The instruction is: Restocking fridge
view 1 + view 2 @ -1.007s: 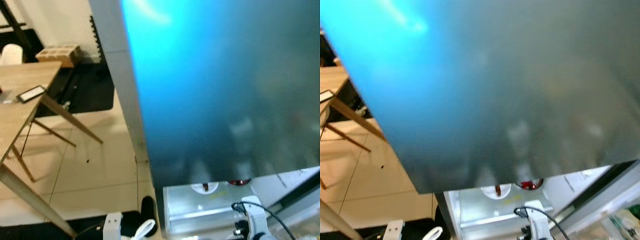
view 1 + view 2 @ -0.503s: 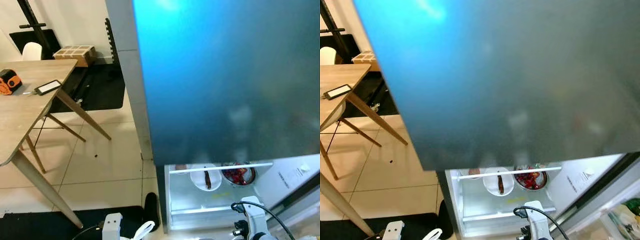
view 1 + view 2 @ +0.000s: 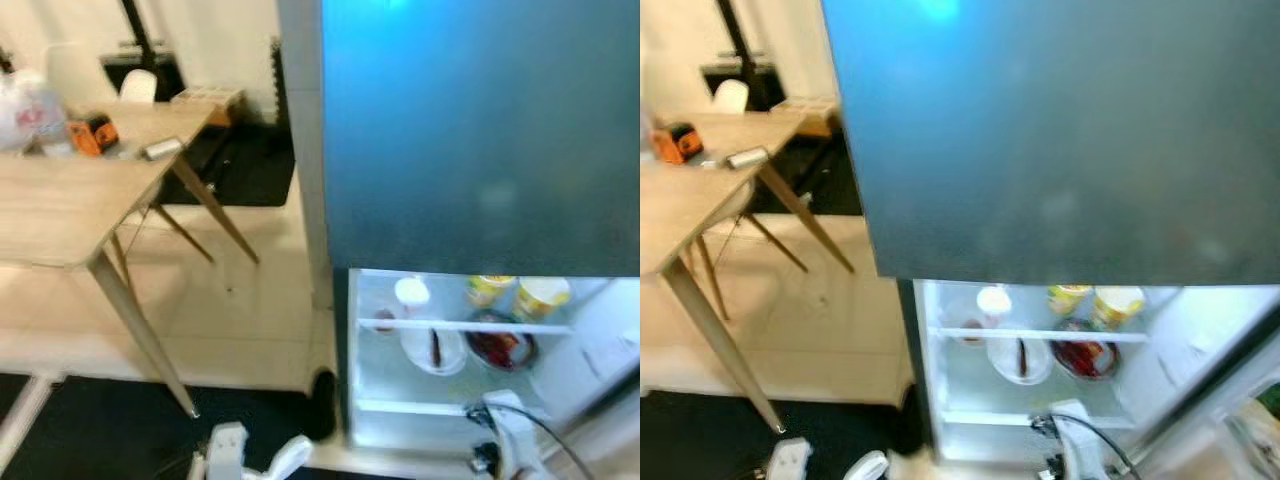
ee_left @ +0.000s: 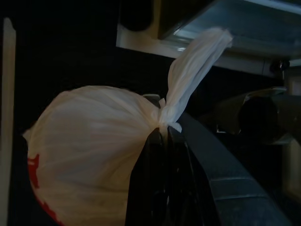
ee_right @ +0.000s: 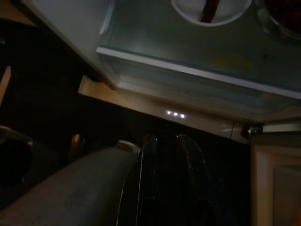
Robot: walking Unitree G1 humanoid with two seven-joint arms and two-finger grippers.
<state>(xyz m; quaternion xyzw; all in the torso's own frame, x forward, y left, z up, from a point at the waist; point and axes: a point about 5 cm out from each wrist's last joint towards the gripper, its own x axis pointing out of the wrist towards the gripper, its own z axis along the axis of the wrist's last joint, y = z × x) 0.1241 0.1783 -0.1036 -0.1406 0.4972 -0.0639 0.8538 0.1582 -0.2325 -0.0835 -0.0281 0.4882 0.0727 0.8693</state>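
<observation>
From my head, looking down, the fridge [image 3: 480,130] stands before me, its dark blue upper front closed and the lit lower compartment [image 3: 1080,370] open. On the glass shelf [image 3: 465,326] inside sit a white cup [image 3: 410,292] and two yellow-lidded tubs [image 3: 542,295]; below the shelf are a white bowl [image 3: 432,348] with something dark in it and a glass bowl of red food [image 3: 500,345]. My left arm [image 3: 228,450] hangs low at the bottom edge, over a dark mat [image 3: 90,425]; my right arm [image 3: 515,440], with a black cable, hangs low just in front of the open compartment. Off to my left stands a wooden worktop [image 3: 70,200] carrying an orange thing [image 3: 95,133] and a white bag [image 3: 30,110].

At my left wrist, my left fingers [image 4: 162,155] are pinched close on the knotted neck of a white plastic bag [image 4: 89,146], which bulges beside them, red print low on it; the fridge's base lies beyond.

At my right wrist, my right fingers [image 5: 167,165] point toward the fridge's lower ledge in deep shade; I cannot tell how wide they are
</observation>
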